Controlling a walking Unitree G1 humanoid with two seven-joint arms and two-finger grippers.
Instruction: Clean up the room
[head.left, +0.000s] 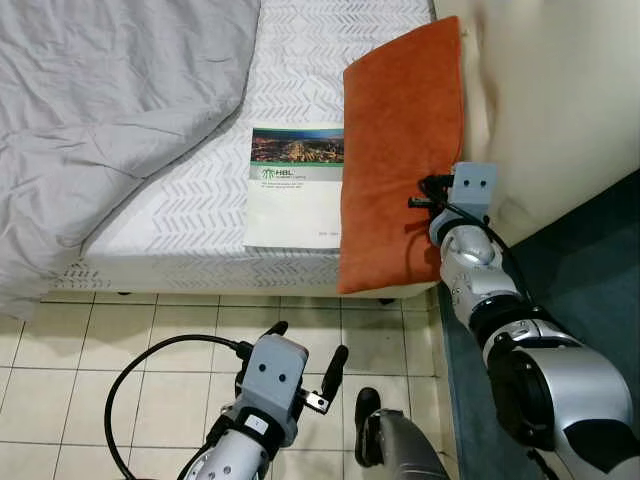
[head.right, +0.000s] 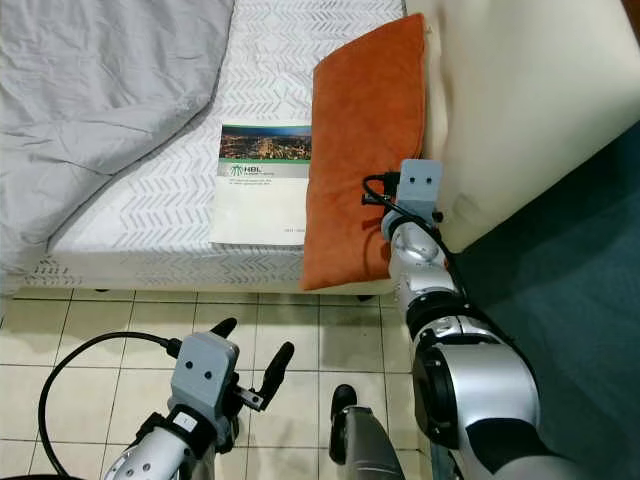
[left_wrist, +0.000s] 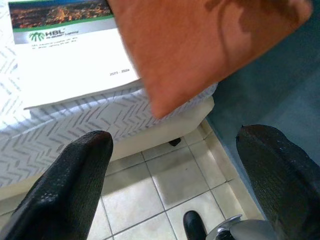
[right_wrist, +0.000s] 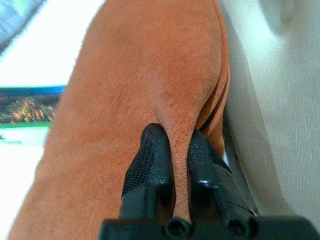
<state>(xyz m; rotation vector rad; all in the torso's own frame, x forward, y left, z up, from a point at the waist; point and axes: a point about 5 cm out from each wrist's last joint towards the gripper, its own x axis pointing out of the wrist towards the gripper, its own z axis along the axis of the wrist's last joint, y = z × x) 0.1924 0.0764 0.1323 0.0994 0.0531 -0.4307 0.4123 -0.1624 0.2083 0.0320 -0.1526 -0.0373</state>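
An orange cushion (head.left: 400, 150) lies along the right side of the bed (head.left: 190, 220), leaning against a cream headboard (head.left: 560, 110). My right gripper (right_wrist: 176, 150) is shut on a pinched fold of the orange cushion near its lower right edge, just behind the wrist housing in the left eye view. A white catalogue with a city photo on its cover (head.left: 295, 185) lies flat on the mattress, partly under the cushion's left edge. My left gripper (head.left: 305, 350) hangs open over the tiled floor below the bed, holding nothing.
A grey duvet (head.left: 100, 100) covers the bed's left part and hangs over the edge. Beige floor tiles (head.left: 100, 350) lie in front of the bed; a dark teal rug (head.left: 590, 250) is at the right. My black foot (head.left: 368, 405) shows below.
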